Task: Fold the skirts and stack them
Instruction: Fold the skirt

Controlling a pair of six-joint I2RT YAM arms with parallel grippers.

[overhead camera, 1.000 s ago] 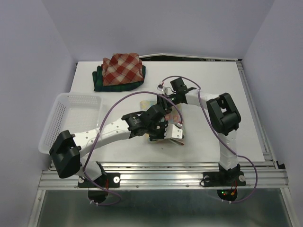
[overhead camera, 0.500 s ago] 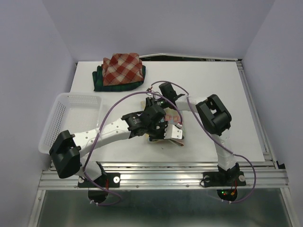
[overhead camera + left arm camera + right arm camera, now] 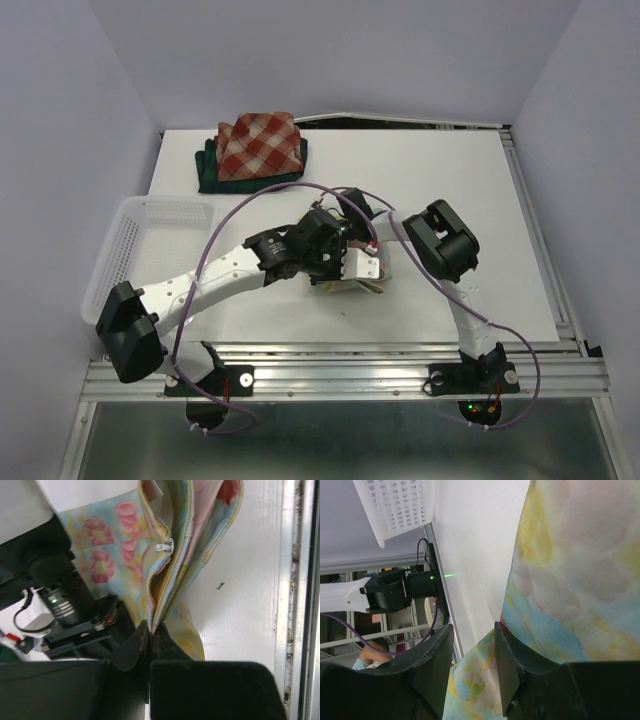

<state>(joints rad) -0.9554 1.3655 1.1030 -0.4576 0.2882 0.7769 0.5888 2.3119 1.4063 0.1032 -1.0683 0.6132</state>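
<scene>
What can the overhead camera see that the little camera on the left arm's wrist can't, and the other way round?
Only the overhead view shows the red-and-cream plaid skirt lying folded on the dark plaid skirt at the far left of the table, and the white basket at the left edge. Only the left wrist view shows the left gripper shut on the pastel flowered skirt, with its layers pinched together in folds. Both views show that flowered skirt and the white tabletop.
</scene>
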